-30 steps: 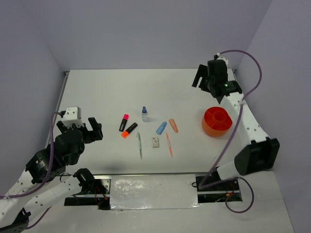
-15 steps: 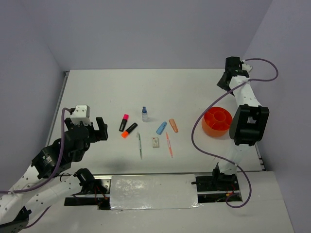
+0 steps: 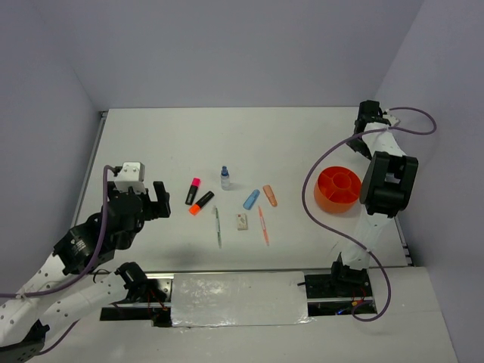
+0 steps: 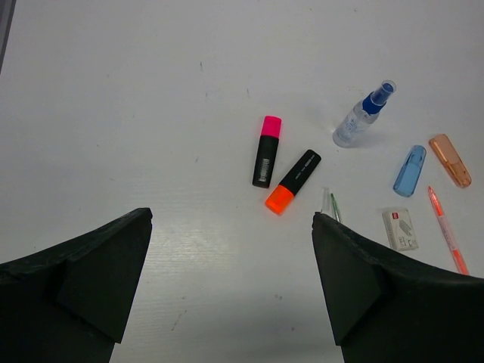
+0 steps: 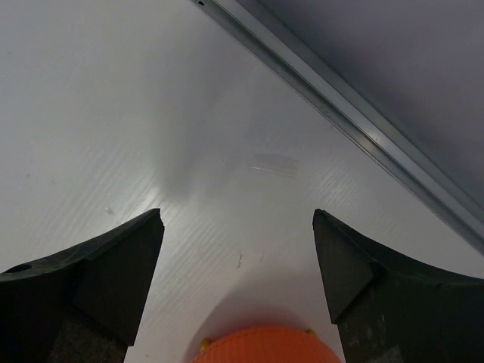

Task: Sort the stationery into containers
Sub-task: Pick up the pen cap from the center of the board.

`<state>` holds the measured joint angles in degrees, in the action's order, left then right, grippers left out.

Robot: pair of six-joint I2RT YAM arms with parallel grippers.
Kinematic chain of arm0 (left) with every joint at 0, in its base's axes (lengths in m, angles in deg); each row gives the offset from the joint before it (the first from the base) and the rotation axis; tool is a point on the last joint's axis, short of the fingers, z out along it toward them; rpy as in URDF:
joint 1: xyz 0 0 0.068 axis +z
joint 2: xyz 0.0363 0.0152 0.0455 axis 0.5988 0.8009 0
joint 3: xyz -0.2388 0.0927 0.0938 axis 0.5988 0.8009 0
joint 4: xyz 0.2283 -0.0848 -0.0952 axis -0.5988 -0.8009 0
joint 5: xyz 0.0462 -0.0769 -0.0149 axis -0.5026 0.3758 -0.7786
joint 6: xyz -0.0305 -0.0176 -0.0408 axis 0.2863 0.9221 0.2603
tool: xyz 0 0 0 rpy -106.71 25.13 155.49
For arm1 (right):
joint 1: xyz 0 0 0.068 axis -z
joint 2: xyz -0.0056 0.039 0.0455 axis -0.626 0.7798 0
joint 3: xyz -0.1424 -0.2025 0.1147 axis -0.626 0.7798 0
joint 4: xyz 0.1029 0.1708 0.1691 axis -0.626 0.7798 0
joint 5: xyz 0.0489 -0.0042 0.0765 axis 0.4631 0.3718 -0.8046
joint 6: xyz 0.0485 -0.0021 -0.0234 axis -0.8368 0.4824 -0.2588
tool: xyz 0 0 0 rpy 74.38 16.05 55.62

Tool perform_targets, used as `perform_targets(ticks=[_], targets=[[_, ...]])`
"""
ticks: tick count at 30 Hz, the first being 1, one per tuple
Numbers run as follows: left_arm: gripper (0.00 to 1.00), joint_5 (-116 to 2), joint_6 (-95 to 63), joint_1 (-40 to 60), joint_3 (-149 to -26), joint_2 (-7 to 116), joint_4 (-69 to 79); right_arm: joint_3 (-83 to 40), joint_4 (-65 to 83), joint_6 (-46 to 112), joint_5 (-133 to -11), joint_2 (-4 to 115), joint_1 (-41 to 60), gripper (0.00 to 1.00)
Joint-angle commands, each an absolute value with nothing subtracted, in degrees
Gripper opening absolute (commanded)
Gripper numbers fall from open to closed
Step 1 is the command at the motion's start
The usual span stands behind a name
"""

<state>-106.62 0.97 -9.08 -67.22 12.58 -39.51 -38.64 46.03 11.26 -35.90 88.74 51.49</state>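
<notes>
Stationery lies in a loose cluster on the white table (image 3: 151,136), all of it outside the orange bowl (image 3: 324,198). 2 black highlighters sit at the cluster's left, the pink-capped one (image 4: 265,150) just beside the orange-capped one (image 4: 293,181). The blue-capped clear bottle (image 4: 360,118) stands behind them. To its right lie the blue marker (image 4: 409,170) and the peach marker (image 4: 449,159), close together. Nearer the arms are the silver pen (image 3: 218,225), the white block (image 4: 400,229) and the orange pen (image 4: 446,233). The bowl, with inner dividers, sits well apart to the right. The left gripper (image 4: 231,215) hovers left of the cluster, fingers spread wide and gripping nothing. The right gripper (image 5: 237,214) is by the far right table edge beyond the bowl, fingers also spread over bare table.
</notes>
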Motion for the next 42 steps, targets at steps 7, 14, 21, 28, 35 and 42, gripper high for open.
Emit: perform_targets(ticks=[7,14,21,28,35,42], targets=[[0.99,-106.45,0.3,-8.92,-66.98,13.65,-37.84,-39.26,43.25,15.07,-35.35,93.24,51.76,0.87],[0.99,-105.93,-0.05,-8.92,-66.8,12.68,-37.49,-39.96,43.69,16.57,-34.9,95.27,52.47,0.88],[0.99,-105.31,-0.4,-8.92,-66.63,11.54,-37.22,-40.39,44.83,16.84,-34.99,96.85,54.05,0.88],[0.99,-104.7,-0.76,-8.92,-66.54,10.84,-36.87,-40.39,44.48,16.92,-36.48,97.2,55.28,0.87],[0.99,-104.43,-0.93,-8.92,-66.54,10.66,-36.78,-40.92,44.48,18.24,-40.08,98.43,56.42,0.86],[0.99,-104.17,-0.93,-8.92,-66.54,10.75,-36.61,-41.53,44.48,19.03,-45.18,99.93,58.44,0.82]])
